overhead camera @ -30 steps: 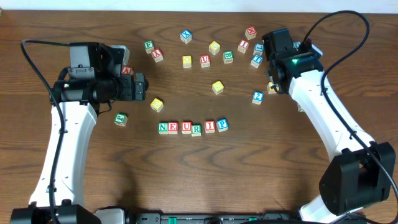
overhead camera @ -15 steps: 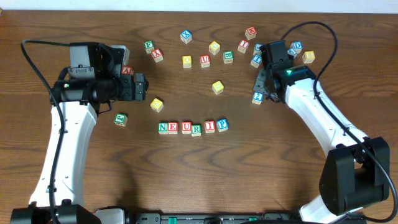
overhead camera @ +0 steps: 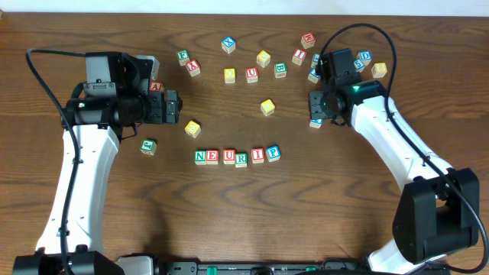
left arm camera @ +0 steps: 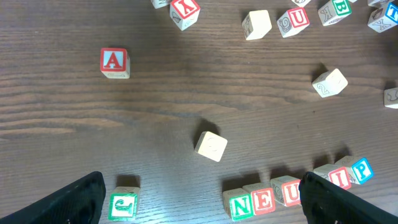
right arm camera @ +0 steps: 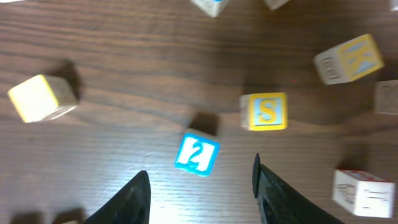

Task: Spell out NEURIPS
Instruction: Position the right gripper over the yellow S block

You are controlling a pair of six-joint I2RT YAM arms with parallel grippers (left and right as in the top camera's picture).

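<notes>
Fingers of the right gripper [right arm camera: 199, 186] stand spread with nothing between them, above bare wood. Just ahead of their tips lies a blue 2 cube [right arm camera: 196, 154]. Near it, up and to the right in the wrist view, sits the yellow S cube [right arm camera: 265, 111], which nothing touches. It is in the right half of the table [overhead camera: 252, 221], nearer the far edge. A K cube [right arm camera: 349, 58] lies farther right. The left gripper [left arm camera: 200, 186] is spread wide over the left half, holding nothing, with a pale cube [left arm camera: 211, 145] ahead of it. Near the table's middle, the N cube [overhead camera: 201, 156], E cube [overhead camera: 213, 156], U cube [overhead camera: 228, 156], R cube [overhead camera: 241, 158], I cube [overhead camera: 257, 155] and P cube [overhead camera: 272, 153] sit side by side in a row, well apart from the S cube.
</notes>
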